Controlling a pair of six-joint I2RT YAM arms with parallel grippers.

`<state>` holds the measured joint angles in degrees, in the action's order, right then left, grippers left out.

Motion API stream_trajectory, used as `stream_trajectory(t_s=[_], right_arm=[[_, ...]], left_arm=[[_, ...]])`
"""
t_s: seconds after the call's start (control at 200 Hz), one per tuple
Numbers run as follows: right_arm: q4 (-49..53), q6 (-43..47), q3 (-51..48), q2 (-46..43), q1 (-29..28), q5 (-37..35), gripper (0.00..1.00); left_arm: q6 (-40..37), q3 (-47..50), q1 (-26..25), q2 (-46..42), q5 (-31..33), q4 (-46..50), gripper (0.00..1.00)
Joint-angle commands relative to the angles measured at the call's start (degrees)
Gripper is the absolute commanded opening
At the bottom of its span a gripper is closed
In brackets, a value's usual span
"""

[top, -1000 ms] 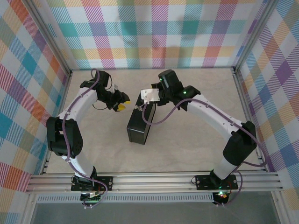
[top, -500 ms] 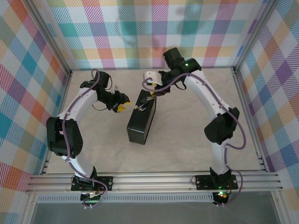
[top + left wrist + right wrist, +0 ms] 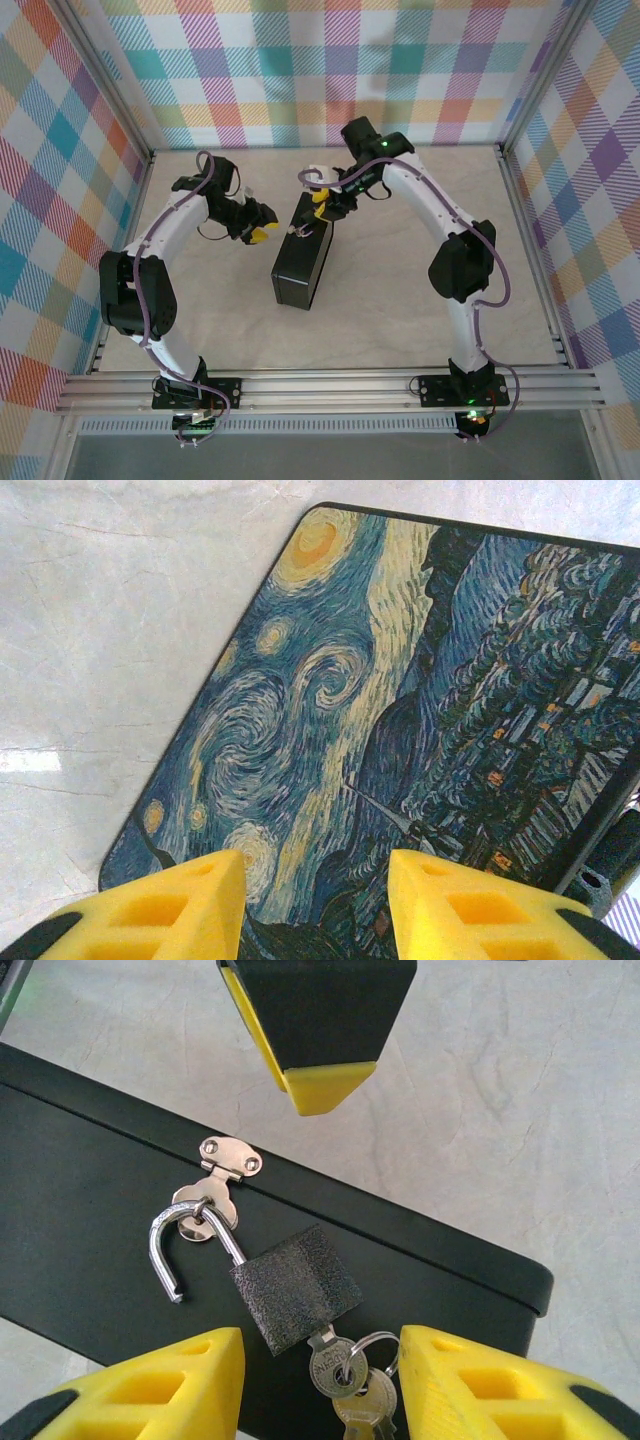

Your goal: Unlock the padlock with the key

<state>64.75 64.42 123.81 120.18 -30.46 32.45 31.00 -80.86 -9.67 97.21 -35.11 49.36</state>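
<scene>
place: robot lab cell | evidence: plaid walls, aluminium frame, pale table

Right wrist view: the keys hanging under the padlock run off the frame at 6 o'clock, where the fingers of the right pincer are cropped too. At 12 o'clock a black, yellow-tipped block is cut by the top edge; we cannot tell whose it is. From above, we find the padlock too small to read. Left wrist view: the box runs off at 3 o'clock.
</scene>
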Motion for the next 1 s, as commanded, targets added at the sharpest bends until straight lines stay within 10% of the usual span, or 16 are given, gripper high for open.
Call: stream_trajectory(t_s=[0.0,0.995], right_arm=[[-1.5,0.3,-1.3,-1.2,-0.4,3.7,0.45],[-2.4,2.4,-4.8,1.0,-2.6,1.5,0.46]], left_arm=[[-0.7,0.2,-0.4,-1.5,-0.9,0.2,0.42],[-0.7,0.9,-0.3,-1.8,-1.4,-0.3,0.42]])
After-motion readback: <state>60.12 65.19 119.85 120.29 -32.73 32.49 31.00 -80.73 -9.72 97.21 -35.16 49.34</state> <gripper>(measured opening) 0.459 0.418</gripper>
